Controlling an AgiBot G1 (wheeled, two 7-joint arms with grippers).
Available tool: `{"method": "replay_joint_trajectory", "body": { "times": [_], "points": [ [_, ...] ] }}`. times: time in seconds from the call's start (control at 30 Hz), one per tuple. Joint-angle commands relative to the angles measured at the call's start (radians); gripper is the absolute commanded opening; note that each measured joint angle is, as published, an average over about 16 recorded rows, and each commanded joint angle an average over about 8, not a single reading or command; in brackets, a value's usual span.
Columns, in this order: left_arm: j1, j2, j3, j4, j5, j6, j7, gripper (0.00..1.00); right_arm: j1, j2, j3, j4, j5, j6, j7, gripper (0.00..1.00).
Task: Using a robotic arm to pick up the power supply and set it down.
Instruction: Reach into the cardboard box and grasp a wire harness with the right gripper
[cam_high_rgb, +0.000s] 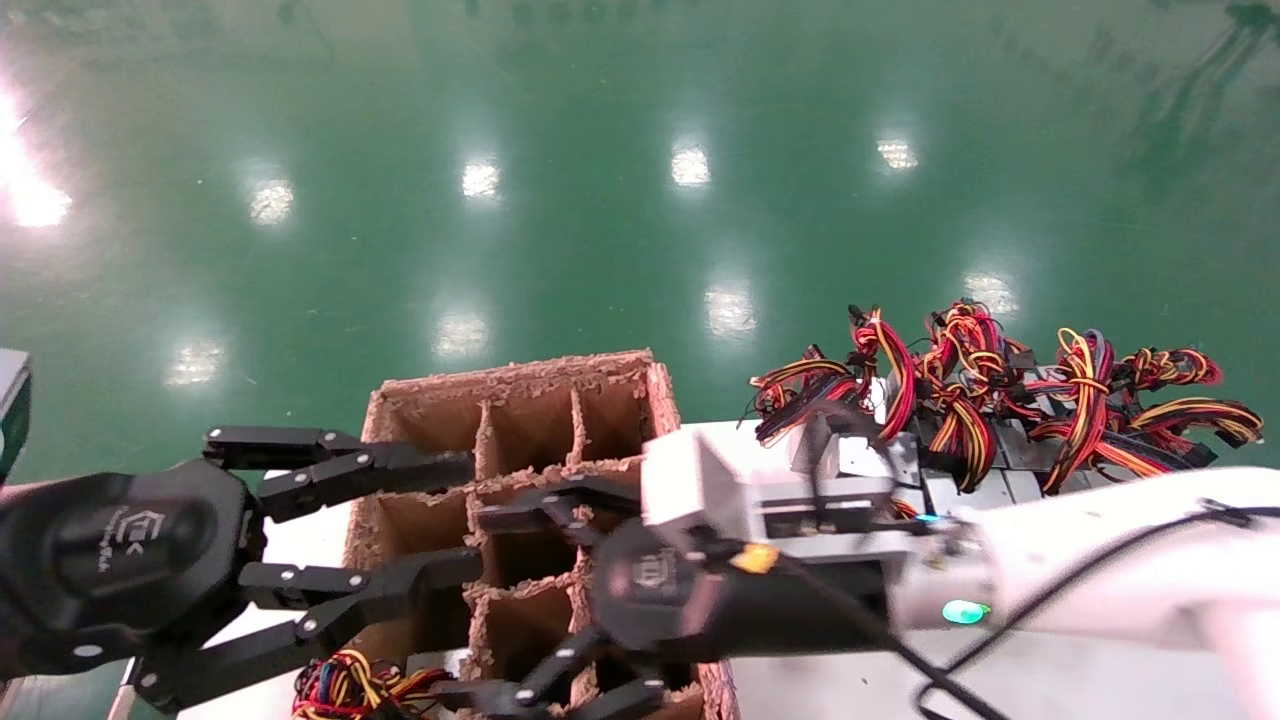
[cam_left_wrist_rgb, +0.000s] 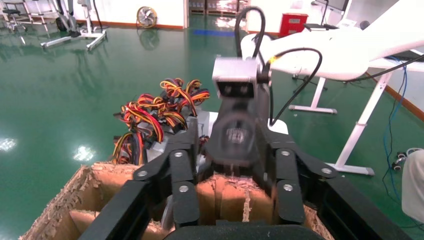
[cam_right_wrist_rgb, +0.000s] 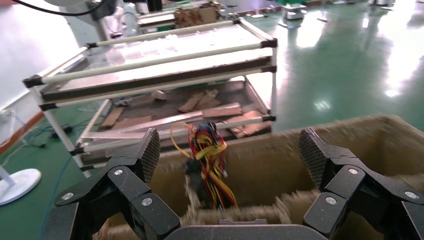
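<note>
Right tool (cam_high_rgb: 500, 605) gapes over divider box (cam_high_rgb: 520, 400).

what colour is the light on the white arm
Green, on the robotic arm; its lit spot shows best in the head view.

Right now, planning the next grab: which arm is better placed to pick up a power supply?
Right, probably: the right gripper is open over the cardboard box with a wire bundle centred between its fingers; the left gripper is half open at the box's left edge.
</note>
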Motion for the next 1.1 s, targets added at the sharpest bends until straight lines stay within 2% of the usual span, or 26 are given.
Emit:
{"method": "replay_joint_trajectory", "body": {
  "times": [0.03,0.3,0.37,0.57,0.63,1.1],
  "points": [
    [0.000,0.000,0.000,0.000,0.000,0.000,0.000,0.00,0.020,-0.042,-0.018,-0.041,-0.017,-0.008,-0.015,1.00],
    [0.000,0.000,0.000,0.000,0.000,0.000,0.000,0.00,0.066,-0.176,-0.075,-0.190,-0.074,-0.026,-0.079,1.00],
    [0.000,0.000,0.000,0.000,0.000,0.000,0.000,0.00,0.074,-0.198,-0.085,-0.221,-0.081,-0.032,-0.093,0.85],
    [0.000,0.000,0.000,0.000,0.000,0.000,0.000,0.00,0.091,-0.236,-0.111,-0.289,-0.085,-0.036,-0.131,0.10],
    [0.000,0.000,0.000,0.000,0.000,0.000,0.000,0.00,0.093,-0.243,-0.122,-0.301,-0.083,-0.033,-0.140,0.00],
    [0.000,0.000,0.000,0.000,0.000,0.000,0.000,0.00,0.097,-0.254,-0.220,-0.313,-0.027,0.012,-0.161,0.00]
  ]
}}
